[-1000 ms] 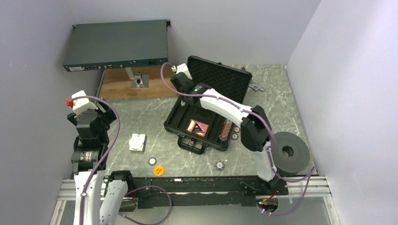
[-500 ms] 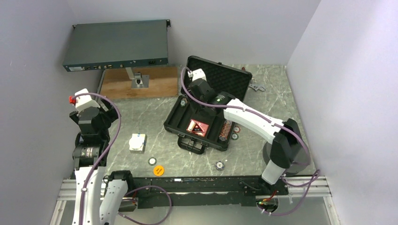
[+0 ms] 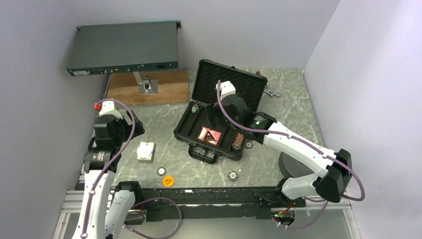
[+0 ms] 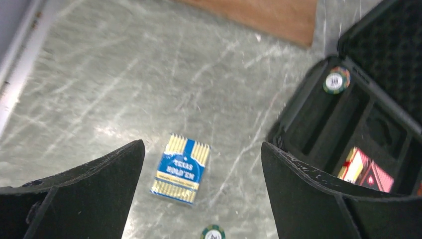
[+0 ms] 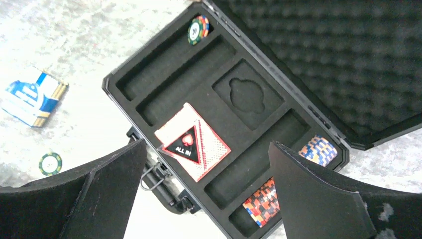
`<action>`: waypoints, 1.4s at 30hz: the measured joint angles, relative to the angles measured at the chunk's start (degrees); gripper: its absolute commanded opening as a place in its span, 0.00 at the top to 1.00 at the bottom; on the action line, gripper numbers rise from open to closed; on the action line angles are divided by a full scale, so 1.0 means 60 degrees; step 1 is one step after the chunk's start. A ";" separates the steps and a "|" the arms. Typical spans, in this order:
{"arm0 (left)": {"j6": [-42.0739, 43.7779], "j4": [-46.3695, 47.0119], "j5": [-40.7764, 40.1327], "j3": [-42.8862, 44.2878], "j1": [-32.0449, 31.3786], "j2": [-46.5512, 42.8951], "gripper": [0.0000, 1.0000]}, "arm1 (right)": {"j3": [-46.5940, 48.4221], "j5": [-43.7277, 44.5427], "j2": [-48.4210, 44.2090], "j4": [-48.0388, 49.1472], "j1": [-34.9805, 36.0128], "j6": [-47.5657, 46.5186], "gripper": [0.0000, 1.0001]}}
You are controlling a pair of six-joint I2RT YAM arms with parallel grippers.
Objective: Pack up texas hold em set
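Note:
The black case (image 3: 199,130) lies open with its foam lid (image 3: 239,82) raised. In its slots sit a red "ALL IN" card deck (image 3: 210,135) (image 5: 192,141), chip rows (image 3: 240,139) (image 5: 261,201) and one green chip (image 5: 197,29) (image 4: 336,80). A blue card deck (image 3: 146,151) (image 4: 180,168) lies on the table left of the case. Loose chips (image 3: 161,171) (image 3: 232,175) and an orange disc (image 3: 168,181) lie nearer the front. My right gripper (image 5: 207,144) (image 3: 215,117) hovers open over the case, empty. My left gripper (image 4: 201,145) hangs open and empty above the blue deck.
A grey-blue rack box (image 3: 123,48) leans at the back left over a wooden board (image 3: 166,87) with a metal bracket (image 3: 147,85). A metal tool (image 3: 272,92) lies behind the case. Two more chips (image 3: 249,141) rest by the case's right side. Walls close in left and right.
My right arm swung from the case's back left corner to above its middle, jaws spreading wide. My left arm moved right towards the blue deck, jaws opening a little more.

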 measured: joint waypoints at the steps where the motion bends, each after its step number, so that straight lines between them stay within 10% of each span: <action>1: -0.0066 -0.0113 0.0080 -0.0015 -0.0127 0.0142 0.06 | -0.0124 -0.0051 -0.0040 0.0022 0.0000 0.0004 0.04; 13: -0.1530 -0.1373 -0.1366 -0.0240 -0.2871 0.2324 0.02 | -0.0929 -0.0907 0.0160 0.0459 0.0000 -0.0076 0.01; 42: -0.3534 -0.1206 -0.2146 -0.1559 -0.1880 0.4018 0.14 | -0.1180 -0.1490 0.1005 0.0882 0.0000 -0.0084 0.02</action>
